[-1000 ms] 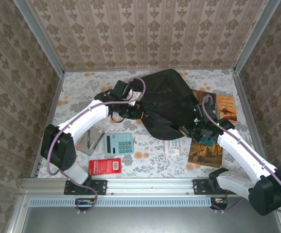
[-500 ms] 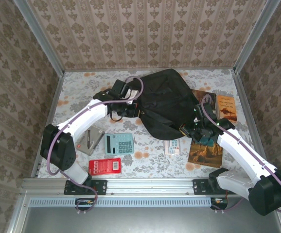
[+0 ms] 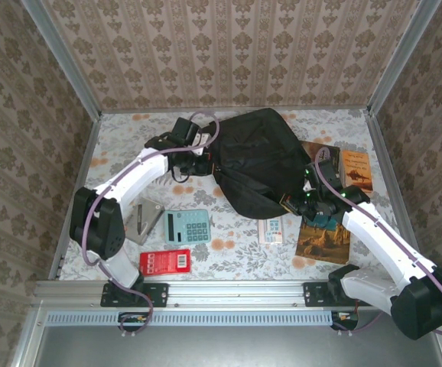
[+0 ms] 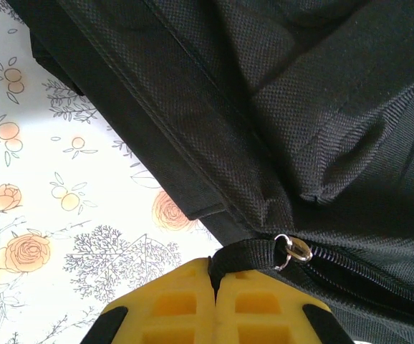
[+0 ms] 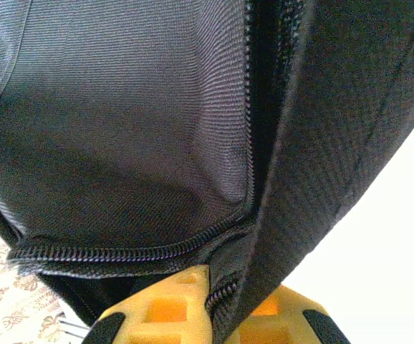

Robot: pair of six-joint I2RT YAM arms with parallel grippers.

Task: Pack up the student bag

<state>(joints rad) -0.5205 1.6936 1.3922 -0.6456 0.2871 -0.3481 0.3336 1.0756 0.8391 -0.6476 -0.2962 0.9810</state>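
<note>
Pinched in the left gripper [image 4: 214, 285], yellow fingers [image 4: 171, 304] pressed together: a black pull tab [image 4: 246, 256] with its metal ring [image 4: 293, 249], at 9 o'clock of the student bag [image 3: 259, 157]. Clamped in the right gripper [image 5: 218, 297]: the bag's fabric edge beside an unzipped zipper [image 5: 248, 107], at 5 o'clock. Lying at the far centre of the table [image 3: 121, 138], long axis roughly 12 to 6 o'clock, rounded end toward 6. Inside, by the right wrist camera, grey lining [image 5: 121, 122]. From above, outside the bag: calculator [image 3: 188, 226] and red packet [image 3: 165, 262] at 7 o'clock, books [image 3: 328, 245] between 3 and 5.
</note>
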